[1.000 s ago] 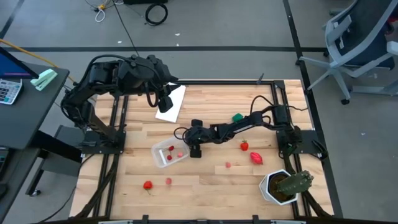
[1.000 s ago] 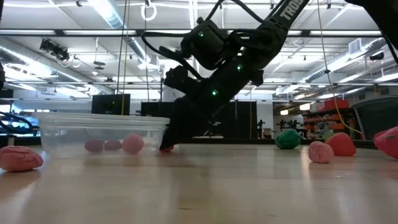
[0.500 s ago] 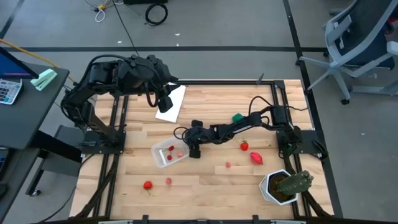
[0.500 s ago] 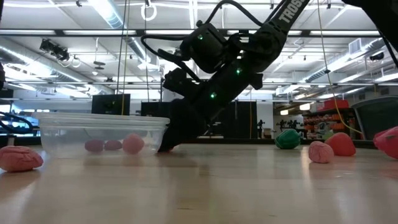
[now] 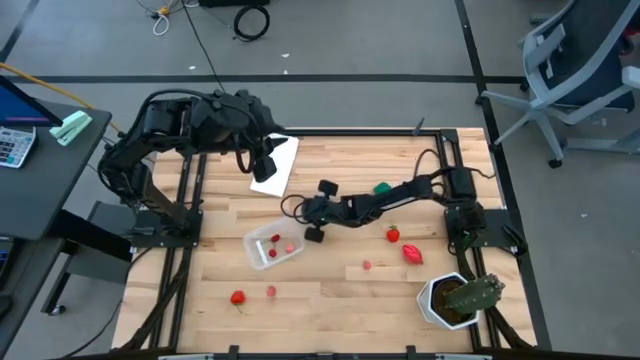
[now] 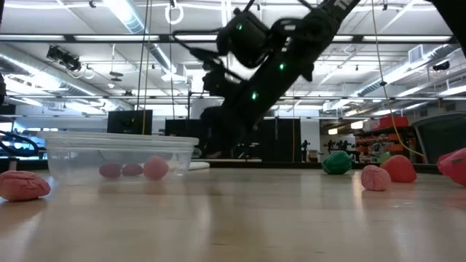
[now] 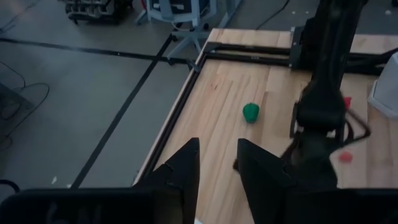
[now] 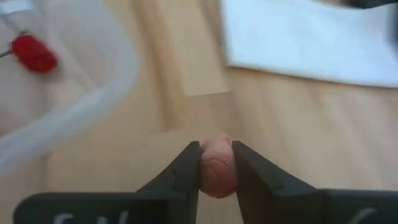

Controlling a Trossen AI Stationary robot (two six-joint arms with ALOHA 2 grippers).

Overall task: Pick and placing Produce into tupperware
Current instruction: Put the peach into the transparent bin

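Lifted clear of the bench (image 5: 340, 280), the right gripper (image 8: 216, 163) hung beside the tupperware (image 5: 273, 246), fingers pinching a pink produce piece (image 8: 216, 169).

Both arms are built of dark, near-black segments with rounded joint housings. The left arm (image 5: 190, 125) looks bulky, with thick blocky links and a black cable looping beside its wrist. The right arm (image 5: 385, 198) is slimmer, trailed by thin black cables along its links. In the low view it carries small green indicator lights (image 6: 254, 95) and white lettering at about one o'clock. The fingers (image 8: 185, 169) are matte black, flat and tapered
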